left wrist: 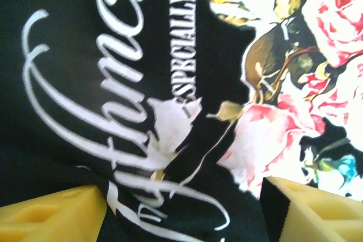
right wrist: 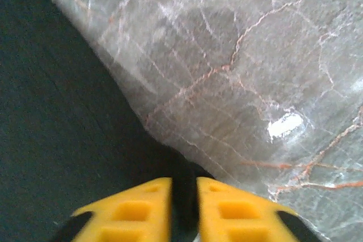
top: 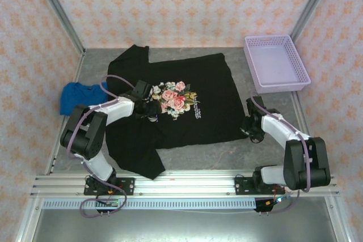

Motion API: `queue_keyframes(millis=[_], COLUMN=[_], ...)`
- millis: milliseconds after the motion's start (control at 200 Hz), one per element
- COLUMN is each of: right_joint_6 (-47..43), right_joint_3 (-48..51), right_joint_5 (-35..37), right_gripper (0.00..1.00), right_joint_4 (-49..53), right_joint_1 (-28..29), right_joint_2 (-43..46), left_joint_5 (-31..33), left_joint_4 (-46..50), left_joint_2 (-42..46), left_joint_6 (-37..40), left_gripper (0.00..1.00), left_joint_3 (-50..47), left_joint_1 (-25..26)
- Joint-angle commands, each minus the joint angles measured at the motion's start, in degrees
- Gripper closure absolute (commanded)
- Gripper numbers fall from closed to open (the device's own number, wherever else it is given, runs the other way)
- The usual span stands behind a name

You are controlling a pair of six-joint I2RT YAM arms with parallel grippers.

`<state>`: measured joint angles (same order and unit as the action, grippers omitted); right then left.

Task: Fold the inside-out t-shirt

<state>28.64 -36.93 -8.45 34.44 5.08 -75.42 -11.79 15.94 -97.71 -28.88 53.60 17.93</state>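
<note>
You've got the black t-shirt [top: 195,120] spread flat mid-bench [top: 204,154], flower print [top: 174,98] facing up, one sleeve at far left, the other hanging toward the near edge. Your left end effector [top: 148,106] sits low over the print's left side, released, fingers [left wrist: 51,216] wide apart with lettering between them. Your right end effector [top: 249,131] is at the shirt's near right corner, clenched on a pinch of black cloth [right wrist: 184,196]. Blue garment [top: 76,96] folded at left, purple basket [top: 283,87] far right.

Left end effector [left wrist: 182,211] low and spread wide; right end effector [right wrist: 184,199] low and pinched nearly together
</note>
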Motion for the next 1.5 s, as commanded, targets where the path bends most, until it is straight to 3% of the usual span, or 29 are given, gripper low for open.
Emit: queue_keyframes(millis=[0,240,495,645,770,946,1091,1216,1376,1496], right_joint_6=[0.5,-1.3,-1.9,-2.5,-3.5,-5.1,-5.7,-6.2,-6.6,-7.0], right_joint_3=[0.0,-1.7,-1.6,-1.0,-1.5,-1.7,-1.5,-1.2,-1.0,-1.1], right_joint_5=[0.7,2.5,-0.7,-2.0,-2.5,-3.0,-4.3,-4.9,-5.5,-5.5], right_gripper=[0.90,1.00,1.00,1.00,1.00,1.00,1.00,1.00,1.00,1.00], right_joint_4=[-2.9,-2.9,-5.4,-6.0,-5.8,-5.0,-5.1,-5.0,-4.8,-4.7], right_joint_1=[-2.0,-6.9,-9.6,-9.5,-9.6,-9.5,-9.5,-9.6,-9.6,-9.6], right_joint_2=[-0.5,2.6,2.0,2.2,2.0,2.2,2.2,2.8,3.7,3.7], left_joint_5=[-1.0,-2.0,-2.1,0.2,6.7,14.7,16.7,20.4,20.7,19.3], left_joint_4=[-1.1,1.0,7.0,7.5,8.9,17.5,25.8,33.8,38.4,37.9], left_joint_2=[-3.9,-13.9,-19.5,-8.7,3.9,18.9,35.5,46.4,49.4,47.3], left_joint_6=[0.6,2.7,5.6,7.3,8.2,-4.6,-14.3,-20.1,-26.0,-26.7], left_gripper=[0.26,0.26,0.26,0.23,0.16,0.18,0.27,0.45,0.59,0.62], left_joint_3=[2.0,13.2,26.4,21.0,10.4,-7.2,-17.3,-21.3,-23.4,-24.2], left_joint_1=[0.7,2.7,4.2,6.6,12.6,19.6,21.8,21.7,21.6,21.6])
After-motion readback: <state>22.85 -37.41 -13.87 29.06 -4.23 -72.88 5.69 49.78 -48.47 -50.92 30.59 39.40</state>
